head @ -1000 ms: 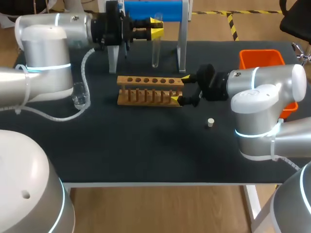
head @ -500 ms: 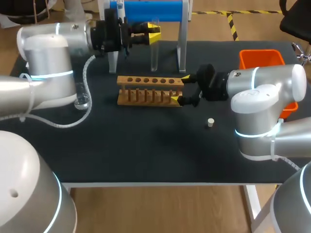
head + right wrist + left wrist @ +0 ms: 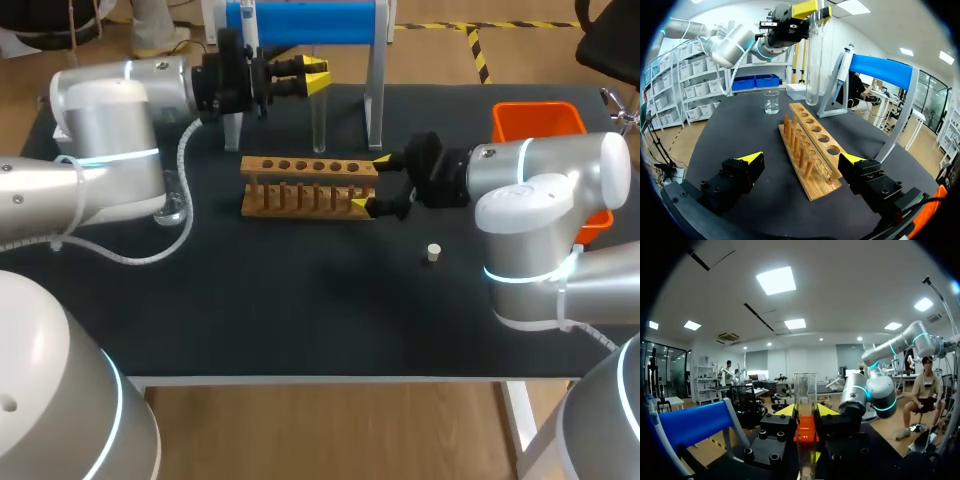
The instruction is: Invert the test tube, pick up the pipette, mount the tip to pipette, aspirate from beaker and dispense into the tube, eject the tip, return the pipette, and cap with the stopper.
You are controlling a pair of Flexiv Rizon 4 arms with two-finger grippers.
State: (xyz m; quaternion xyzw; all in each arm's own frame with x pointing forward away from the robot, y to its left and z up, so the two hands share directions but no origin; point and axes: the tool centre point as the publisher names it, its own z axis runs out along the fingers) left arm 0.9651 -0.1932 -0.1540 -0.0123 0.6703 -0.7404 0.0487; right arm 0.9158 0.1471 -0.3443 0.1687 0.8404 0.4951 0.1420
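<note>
My left gripper (image 3: 312, 78) is shut on a clear test tube (image 3: 320, 112), held upright behind the wooden rack (image 3: 308, 185). In the left wrist view the tube (image 3: 805, 390) stands between the yellow fingertips of the left gripper (image 3: 806, 411). My right gripper (image 3: 372, 183) is open at the rack's right end, one finger on each side of it. From the right wrist, the rack (image 3: 810, 150) lies between the wide-apart fingers of the right gripper (image 3: 802, 160), with the tube (image 3: 815, 60) beyond. A small white stopper (image 3: 432, 252) lies on the mat. The pipette (image 3: 842, 60) hangs on the blue stand (image 3: 310, 20).
A glass beaker (image 3: 771, 102) stands on the mat left of the rack, partly hidden behind my left arm in the head view. An orange bin (image 3: 538, 120) sits at the table's far right. The stand's metal legs (image 3: 375, 110) rise just behind the tube.
My left arm has shifted slightly and its gripper has come down a little with the tube. The right arm has not moved.
</note>
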